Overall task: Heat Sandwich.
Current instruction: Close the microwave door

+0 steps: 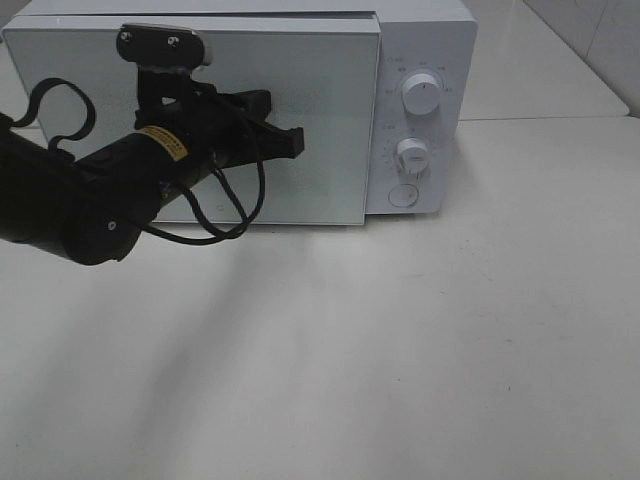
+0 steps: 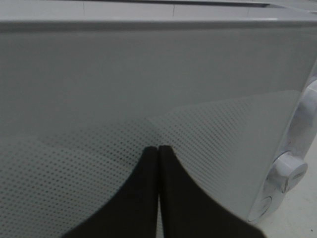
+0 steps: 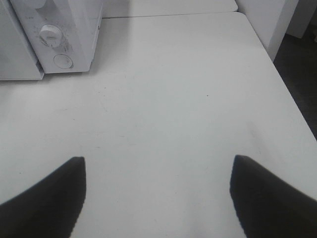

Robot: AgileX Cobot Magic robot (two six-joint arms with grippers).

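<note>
The sandwich shows in no view, perhaps behind the slightly open door (image 1: 320, 90) of the microwave (image 1: 440, 40) at twelve o'clock; the left gripper (image 2: 158, 148) is pressed together near that door, the right gripper (image 3: 158, 161) spread above the table (image 3: 173, 99), so the knobs (image 1: 422, 95) at the door's three o'clock likely remain unset.

You have a plain white table (image 1: 450, 350), matte, with a soft grey shadow over its left part in the high view. Only one thing stands on it: a white microwave (image 1: 330, 120), at the back, door slightly open and facing the camera. Its base sits flat on the table. The control strip is on its right side, with two knobs stacked, upper knob (image 1: 422, 95) over lower knob (image 1: 411, 155), and a round button (image 1: 403, 195) under them. A seam (image 1: 550, 118) runs across the table right of the microwave. In the right wrist view you see the table's outer edge with dark floor (image 3: 303, 89) beyond it.
</note>
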